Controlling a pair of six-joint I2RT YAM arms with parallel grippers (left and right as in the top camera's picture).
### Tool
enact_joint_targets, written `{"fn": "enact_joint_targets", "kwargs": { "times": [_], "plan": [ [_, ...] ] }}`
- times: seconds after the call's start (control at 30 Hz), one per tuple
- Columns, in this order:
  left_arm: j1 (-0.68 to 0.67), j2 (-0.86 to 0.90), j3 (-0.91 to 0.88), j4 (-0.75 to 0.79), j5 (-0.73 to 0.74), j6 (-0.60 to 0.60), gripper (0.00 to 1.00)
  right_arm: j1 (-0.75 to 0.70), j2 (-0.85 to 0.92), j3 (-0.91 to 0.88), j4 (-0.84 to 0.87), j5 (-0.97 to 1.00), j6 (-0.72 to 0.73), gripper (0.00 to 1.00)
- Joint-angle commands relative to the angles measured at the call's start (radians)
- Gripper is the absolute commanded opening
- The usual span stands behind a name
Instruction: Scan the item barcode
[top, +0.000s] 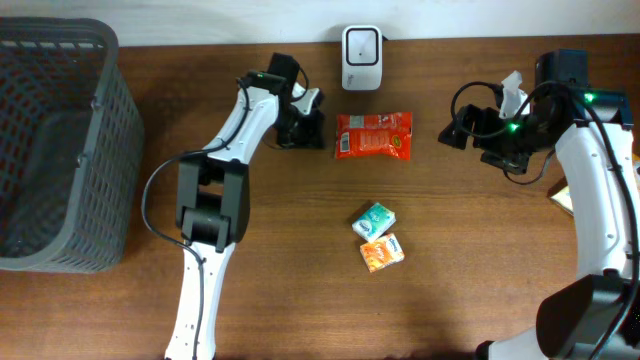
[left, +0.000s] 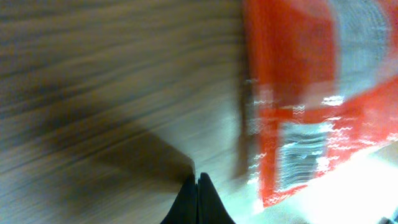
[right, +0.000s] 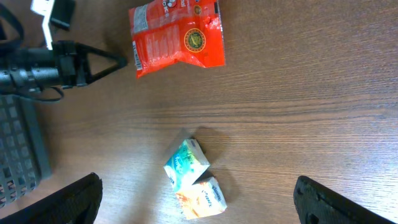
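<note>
Overhead view is showing the red crinkly plastic snack packet (top: 373, 135) lying flat near the worktop's (top: 470, 280) far edge, just in front of the white boxy barcode scanner (top: 361, 43). Left gripper (left: 198, 190) is sitting just beside the packet, fingers pressed together on nothing. Right gripper (top: 462, 128) is hanging toward the right edge, jaws spread wide, gripping nothing.

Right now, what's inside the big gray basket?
Nothing shows inside the basket, only its own mesh floor. Its left side runs off the picture, so that part cannot be checked.
</note>
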Motion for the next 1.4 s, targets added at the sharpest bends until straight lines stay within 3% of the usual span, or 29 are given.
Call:
{"fn": "enact_joint_targets", "kwargs": {
  "times": [0.0, 0.07, 0.1, 0.17, 0.2, 0.23, 0.53, 0.77, 0.9, 1.1, 1.27, 1.3, 1.33, 1.37],
  "plan": [
    [0.005, -0.139, -0.004, -0.035, -0.227, -0.001, 0.0, 0.002, 0.005, 0.006, 0.0, 0.01, -0.008, 0.98],
    [0.0, -0.164, -0.004, -0.048, -0.23, -0.001, 0.0, 0.002, 0.005, 0.006, 0.0, 0.01, -0.008, 0.99],
    [-0.002, -0.17, -0.004, -0.053, -0.214, -0.001, 0.1, 0.002, 0.005, 0.006, 0.0, 0.01, -0.008, 0.99],
    [-0.003, -0.163, -0.011, -0.055, -0.168, -0.001, 0.79, 0.002, 0.005, 0.006, 0.0, 0.01, -0.008, 0.98],
    [-0.004, -0.16, -0.016, -0.053, -0.149, -0.001, 0.95, 0.002, 0.005, 0.006, 0.0, 0.01, -0.008, 0.98],
    [-0.004, -0.147, -0.024, -0.042, -0.123, -0.001, 0.99, 0.002, 0.005, 0.006, 0.0, 0.01, -0.008, 0.98],
    [-0.028, 0.002, -0.032, 0.217, 0.223, -0.015, 0.99, 0.002, 0.005, 0.006, 0.0, 0.01, -0.008, 0.98],
    [-0.079, 0.052, -0.032, 0.324, 0.214, -0.072, 0.99, 0.002, 0.005, 0.006, 0.0, 0.01, -0.008, 0.98],
    [-0.107, 0.087, -0.032, 0.327, 0.084, -0.148, 0.99, 0.002, 0.005, 0.006, 0.0, 0.01, -0.008, 0.98],
    [-0.117, 0.099, -0.032, 0.312, -0.005, -0.151, 0.92, 0.002, 0.005, 0.006, 0.0, 0.01, -0.008, 0.98],
    [-0.117, 0.099, -0.032, 0.308, -0.02, -0.151, 0.96, 0.003, 0.005, 0.006, 0.065, -0.04, 0.121, 0.99],
    [-0.117, 0.099, -0.032, 0.307, -0.02, -0.151, 0.97, 0.003, 0.005, 0.006, 0.07, -0.04, 0.121, 0.96],
    [-0.117, 0.099, -0.032, 0.307, -0.02, -0.151, 0.99, 0.003, 0.005, 0.006, 0.092, -0.039, 0.121, 0.86],
    [-0.117, 0.099, -0.032, 0.307, -0.02, -0.151, 1.0, 0.003, 0.01, 0.006, 0.104, -0.04, 0.121, 0.93]
  ]
}}
